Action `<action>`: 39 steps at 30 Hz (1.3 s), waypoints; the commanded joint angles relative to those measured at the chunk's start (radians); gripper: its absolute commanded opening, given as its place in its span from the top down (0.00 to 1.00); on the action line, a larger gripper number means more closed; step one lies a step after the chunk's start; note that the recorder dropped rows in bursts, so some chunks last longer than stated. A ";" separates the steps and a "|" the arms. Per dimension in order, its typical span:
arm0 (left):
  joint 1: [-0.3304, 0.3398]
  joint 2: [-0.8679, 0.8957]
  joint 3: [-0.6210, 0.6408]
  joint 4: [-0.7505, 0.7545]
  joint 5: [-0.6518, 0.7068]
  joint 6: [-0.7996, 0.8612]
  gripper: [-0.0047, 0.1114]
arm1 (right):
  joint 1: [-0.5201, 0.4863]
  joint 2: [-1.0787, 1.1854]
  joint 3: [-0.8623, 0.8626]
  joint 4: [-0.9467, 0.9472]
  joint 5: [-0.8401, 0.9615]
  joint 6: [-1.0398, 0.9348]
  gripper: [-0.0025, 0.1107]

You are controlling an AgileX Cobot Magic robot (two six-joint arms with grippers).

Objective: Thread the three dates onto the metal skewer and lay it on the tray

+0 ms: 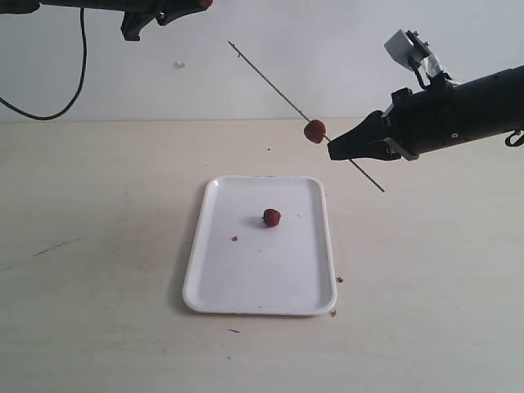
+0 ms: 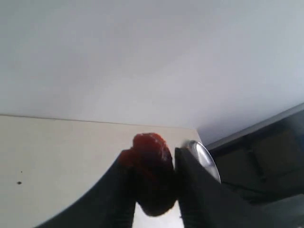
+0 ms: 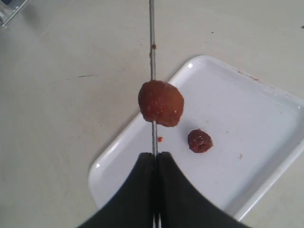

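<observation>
With our right gripper (image 3: 156, 159) pinching the metal skewer (image 1: 270, 82) and our left gripper (image 2: 152, 156) pinching a date (image 2: 153, 180), we should centre that date on the free tip, then push straight.

Both arms are matte black. The right arm (image 1: 467, 106) is a thick round tube tapering to a wedge-shaped end effector (image 1: 331, 153), with a white-and-grey bracket (image 1: 413, 51) at its 12 o'clock. A thin black cable (image 1: 83, 49) droops from the left arm (image 1: 98, 6) toward 7 o'clock.

Right pincer (image 3: 156, 156) clamps the metal skewer (image 3: 152, 47) near a threaded date (image 3: 161, 103); loose date (image 3: 200, 141) seemingly on the tray (image 3: 259, 121).
</observation>
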 commanded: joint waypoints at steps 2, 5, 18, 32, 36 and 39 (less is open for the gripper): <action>-0.004 -0.005 0.004 -0.009 -0.035 0.049 0.71 | -0.001 -0.001 -0.004 0.022 0.004 -0.004 0.98; -0.004 0.005 0.004 -0.009 -0.037 0.077 0.71 | -0.001 -0.001 -0.004 0.045 0.030 -0.033 0.98; -0.031 0.056 0.004 -0.015 -0.085 0.116 0.71 | -0.001 -0.001 -0.004 0.078 0.053 -0.075 0.98; -0.033 0.056 0.004 -0.068 -0.074 0.106 0.71 | -0.001 -0.001 -0.004 0.068 0.043 -0.084 0.98; -0.033 0.056 0.004 -0.068 -0.054 0.106 0.71 | -0.001 -0.001 -0.004 0.074 0.043 -0.087 0.98; -0.034 0.056 0.004 -0.068 -0.031 0.106 0.71 | -0.001 -0.001 -0.004 0.078 0.039 -0.090 0.98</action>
